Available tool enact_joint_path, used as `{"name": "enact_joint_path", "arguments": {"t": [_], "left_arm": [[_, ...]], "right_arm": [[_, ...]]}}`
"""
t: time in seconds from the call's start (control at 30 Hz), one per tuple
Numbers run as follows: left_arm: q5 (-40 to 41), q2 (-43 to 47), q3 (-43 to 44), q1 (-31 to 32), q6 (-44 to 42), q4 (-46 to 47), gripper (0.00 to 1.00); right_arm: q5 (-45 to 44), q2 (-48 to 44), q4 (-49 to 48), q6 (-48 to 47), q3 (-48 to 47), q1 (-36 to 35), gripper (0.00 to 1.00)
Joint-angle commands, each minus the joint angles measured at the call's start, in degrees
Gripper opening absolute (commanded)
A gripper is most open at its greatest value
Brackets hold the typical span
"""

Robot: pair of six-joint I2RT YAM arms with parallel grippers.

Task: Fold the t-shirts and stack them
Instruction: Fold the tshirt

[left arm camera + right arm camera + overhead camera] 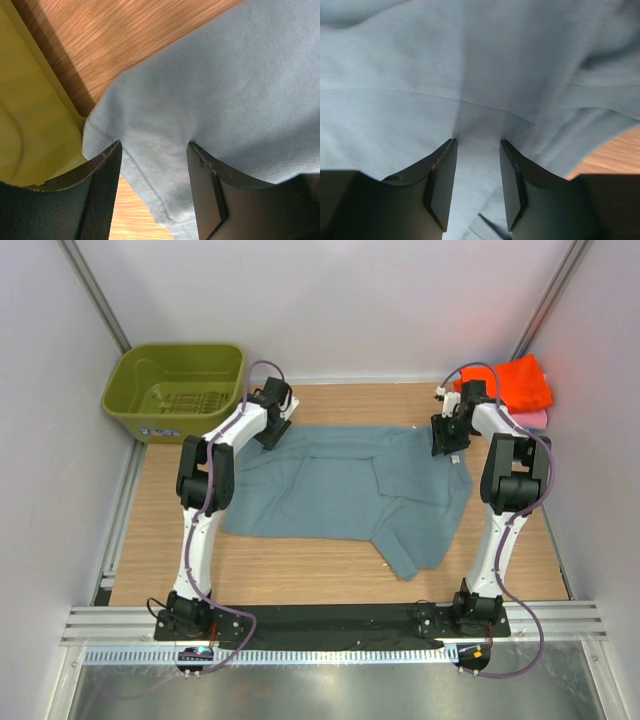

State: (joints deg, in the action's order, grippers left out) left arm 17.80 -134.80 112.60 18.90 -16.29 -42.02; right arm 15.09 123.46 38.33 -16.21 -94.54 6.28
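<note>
Now, blue-grey t-shirt (340, 490): spread rumpled across the middle of the table (300, 570), one part folded over itself.
Left gripper (274, 432): at the shirt's far left corner, fingers apart, hemmed edge lying between them, near the basket (175, 390).
Right gripper (447, 445): at the shirt's far right corner, fingers apart over the cloth.
Orange t-shirt (525, 380): folded at the table's far right, on a pink t-shirt (537, 418).

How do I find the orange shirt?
Look at the wooden table, then its far right corner. The orange shirt lies folded there on a pink one. It is much brighter than the big blue-grey shirt spread in the middle.
</note>
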Motion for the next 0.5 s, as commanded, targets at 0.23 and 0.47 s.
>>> {"name": "enact_joint_path", "arguments": {"t": [0.23, 0.47], "left_arm": [[-0.66, -3.54, 3.06, -0.53, 1.0, -1.49, 0.56], [-0.66, -6.61, 7.81, 0.09, 1.79, -2.45, 0.56]], "right_arm": [[-6.57, 4.42, 1.75, -3.13, -5.12, 3.82, 0.46], [-7.01, 6.62, 2.1, -3.92, -8.02, 4.26, 0.46]]}}
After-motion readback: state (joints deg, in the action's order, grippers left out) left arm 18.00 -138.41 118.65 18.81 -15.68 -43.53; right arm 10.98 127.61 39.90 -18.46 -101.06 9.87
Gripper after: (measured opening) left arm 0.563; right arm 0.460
